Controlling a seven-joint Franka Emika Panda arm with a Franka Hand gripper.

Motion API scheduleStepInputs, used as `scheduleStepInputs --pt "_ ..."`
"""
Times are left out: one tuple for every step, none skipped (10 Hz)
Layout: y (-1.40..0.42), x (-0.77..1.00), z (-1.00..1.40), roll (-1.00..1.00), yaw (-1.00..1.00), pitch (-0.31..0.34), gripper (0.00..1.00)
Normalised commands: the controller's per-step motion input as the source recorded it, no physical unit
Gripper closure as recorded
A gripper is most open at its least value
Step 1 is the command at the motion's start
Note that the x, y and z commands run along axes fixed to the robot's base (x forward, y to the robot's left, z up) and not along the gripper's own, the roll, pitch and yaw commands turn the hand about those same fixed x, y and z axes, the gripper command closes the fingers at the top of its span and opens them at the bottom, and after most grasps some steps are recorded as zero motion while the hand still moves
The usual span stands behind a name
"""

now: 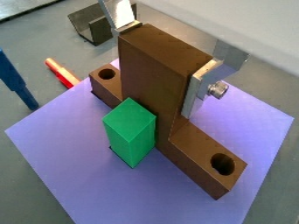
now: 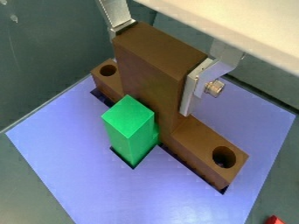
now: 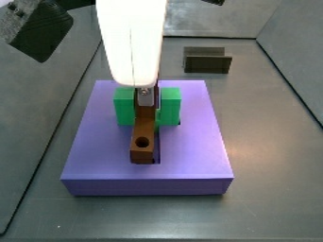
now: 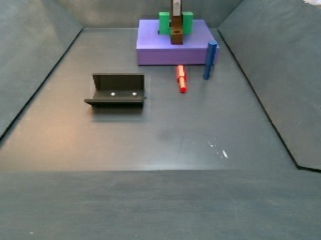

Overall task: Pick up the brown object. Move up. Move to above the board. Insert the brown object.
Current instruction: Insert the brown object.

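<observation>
The brown object [image 1: 158, 79] is a T-shaped block. Its long bar, with a round hole at each end, is held just above the central groove of the purple board [image 1: 70, 166]. Its upright stem stands between my fingers. My gripper [image 1: 162, 54] is shut on that stem from both sides, as both wrist views show [image 2: 158, 57]. A green block [image 1: 128, 127] stands on the board right beside the stem. In a side view, the gripper [image 3: 146, 95] is straight above the brown object [image 3: 144, 132] at the middle of the board [image 3: 190, 151].
The dark fixture [image 4: 116, 91] stands on the grey floor, well away from the board [image 4: 153, 52]. A thin orange-red peg [image 4: 182, 79] and a blue upright piece [image 4: 211, 56] are beside the board's edge. Grey walls enclose the floor.
</observation>
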Motion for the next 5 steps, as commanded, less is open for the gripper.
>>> scheduleStepInputs --pt "-0.02 0.00 -0.21 0.01 0.04 -0.033 1.00" --pt "0.00 0.16 -0.17 0.04 0.11 0.000 1.00" --pt "0.00 0.21 -0.16 0.03 0.13 0.000 1.00" --pt "0.00 0.19 -0.13 0.04 0.17 0.000 1.00" --pt "0.00 0.02 -0.08 0.00 0.07 0.000 1.00"
